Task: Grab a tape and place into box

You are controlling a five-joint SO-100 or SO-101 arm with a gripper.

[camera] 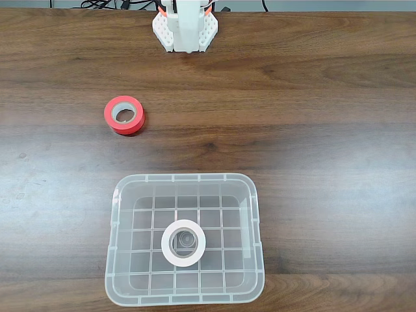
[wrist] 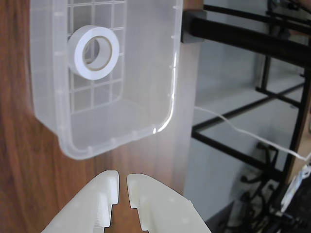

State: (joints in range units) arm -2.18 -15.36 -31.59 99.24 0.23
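Small white ring-shaped roll of tape (camera: 183, 242) lay flat on the floor of the large clear plastic rectangular box (camera: 117, 195), hollow centre facing up, grid visible through the hole. Sat roughly mid-floor in the fixed view, slightly toward the near edge, clear of all four walls. Box stood upright on the wooden table, open top, rounded corners, grid-patterned bottom, near the table's front edge. Wrist view: same tape (wrist: 93, 52) flat inside the box (wrist: 146, 131), apart from the walls.
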